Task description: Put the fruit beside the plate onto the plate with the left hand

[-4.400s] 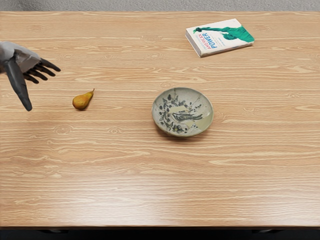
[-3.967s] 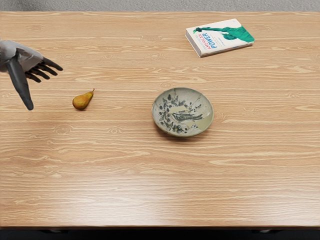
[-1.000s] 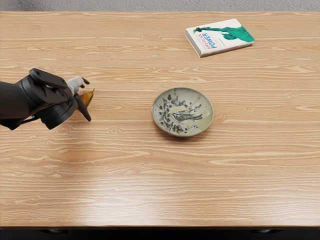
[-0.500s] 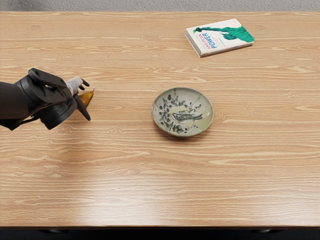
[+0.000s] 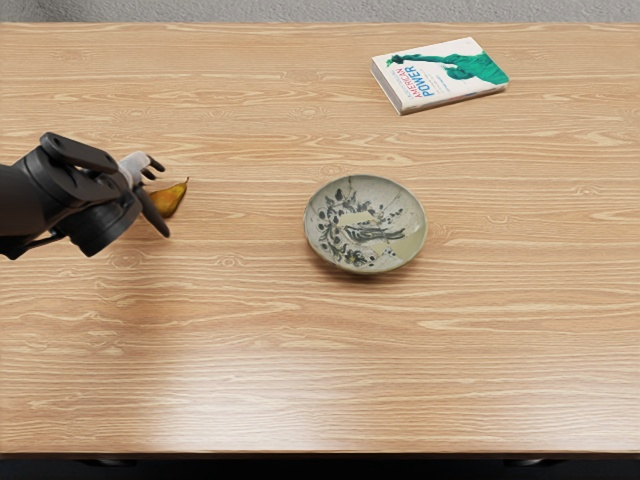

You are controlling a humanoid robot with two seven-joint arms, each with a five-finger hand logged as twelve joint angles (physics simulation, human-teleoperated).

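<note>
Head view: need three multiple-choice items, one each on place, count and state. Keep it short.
1. Relative to the plate, the pear lies:
A) on it
B) to its left, by the left hand
C) to its right

2. Robot arms in view:
A) one
B) two
C) none

3. The book is:
A) open
B) standing on edge
C) closed, lying flat

Answers:
1 B: the pear rests on the table, well left of the plate, with the left hand right at it.
2 A: only the left arm shows, coming in from the left edge.
3 C: the book's cover faces up and no open pages show.
</note>
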